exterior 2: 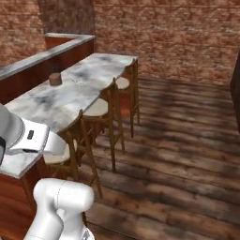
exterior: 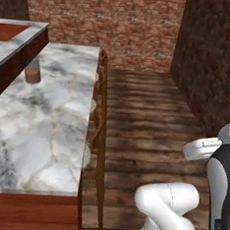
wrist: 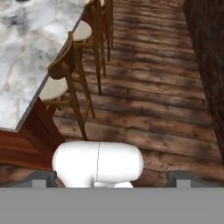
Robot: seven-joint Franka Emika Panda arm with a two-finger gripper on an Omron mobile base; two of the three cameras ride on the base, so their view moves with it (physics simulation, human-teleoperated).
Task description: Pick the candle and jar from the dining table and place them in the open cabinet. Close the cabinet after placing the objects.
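The jar [exterior: 32, 73] stands on the far left of the marble desk [exterior: 46, 130], wooden stools [exterior 2: 101, 108] lined along the desk's right side. The claw [wrist: 112, 178], fingertips spread wide and empty, points down at the plank floor near the closest stool; the arm is folded low. Reaching well means clearing the stools first.

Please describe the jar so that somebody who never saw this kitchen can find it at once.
Look at the long marble dining table with wooden stools along one side. The jar stands upright near its far end, by the raised counter: a short cylinder, brown below, alone on that stretch of marble.
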